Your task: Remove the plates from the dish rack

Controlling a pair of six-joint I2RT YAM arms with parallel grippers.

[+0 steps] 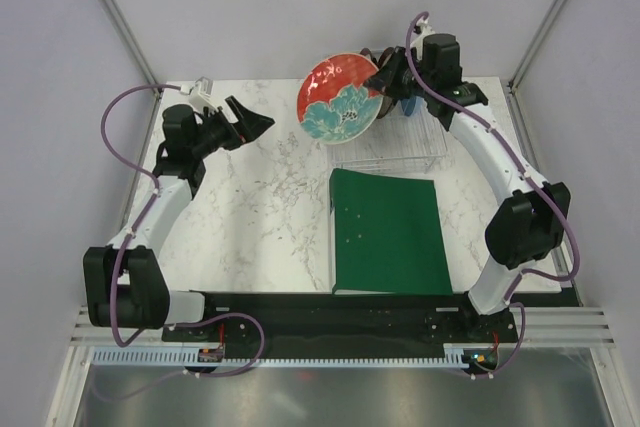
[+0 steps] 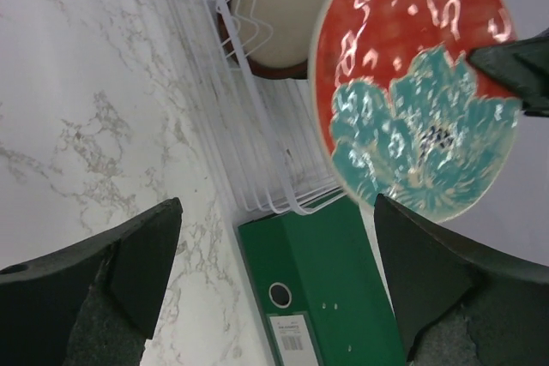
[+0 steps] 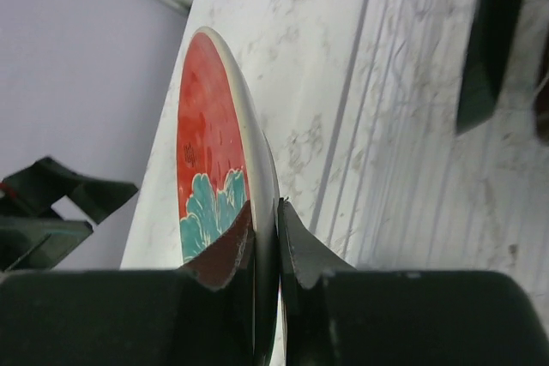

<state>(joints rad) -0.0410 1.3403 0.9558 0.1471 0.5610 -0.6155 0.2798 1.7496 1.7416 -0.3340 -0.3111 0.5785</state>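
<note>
The red plate with a teal flower (image 1: 338, 99) hangs tilted in the air at the left end of the clear dish rack (image 1: 400, 147). My right gripper (image 1: 386, 77) is shut on its rim, one finger on each face (image 3: 266, 216). In the right wrist view this plate (image 3: 219, 152) is edge-on. A dark-red-rimmed plate with a cream centre (image 2: 287, 6) stands in the rack (image 2: 257, 126). A sliver of the light blue plate (image 1: 411, 107) shows under the right arm. My left gripper (image 1: 258, 123) is wide open and holds nothing. It points at the red plate (image 2: 412, 83) from the left, a short gap away.
A flat green folder (image 1: 388, 232) lies just in front of the rack, also seen in the left wrist view (image 2: 330, 297). White marble tabletop (image 1: 260, 197) spreads to the left of the folder. Frame posts and grey walls close in the back corners.
</note>
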